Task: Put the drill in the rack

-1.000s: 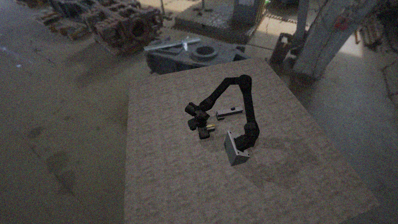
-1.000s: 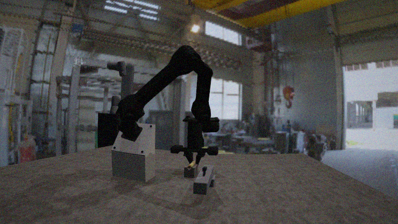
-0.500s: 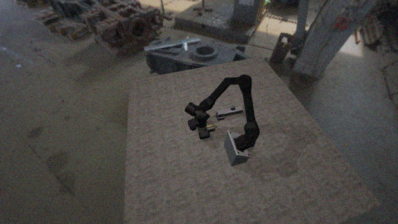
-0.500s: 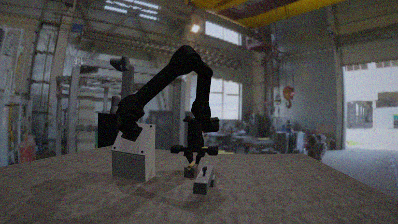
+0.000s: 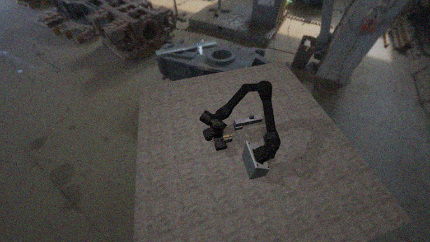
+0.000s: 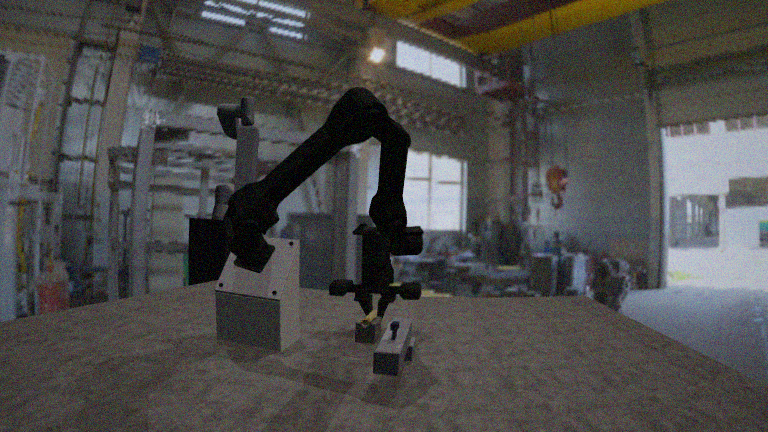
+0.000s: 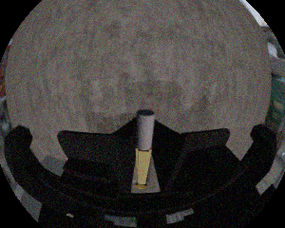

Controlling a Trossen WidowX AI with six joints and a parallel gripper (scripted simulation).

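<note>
End effector (image 5: 218,139) (image 6: 373,313) (image 7: 142,121), black, narrowly parted, pinching grey cylindrical drill (image 7: 145,129), lower centre of wrist frame, yellow key (image 5: 228,135) (image 6: 369,318) (image 7: 142,166) just beside, small grey block (image 5: 228,139) (image 6: 364,333) (image 7: 154,184) beneath, on worktop (image 5: 190,195) (image 6: 509,370) (image 7: 142,57).

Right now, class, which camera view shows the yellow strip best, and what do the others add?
The wrist view: there the yellow strip looks largest, its long face turned to the camera. The top view shows a thin sliver beside the end effector; the exterior view, a small slanted piece.
</note>
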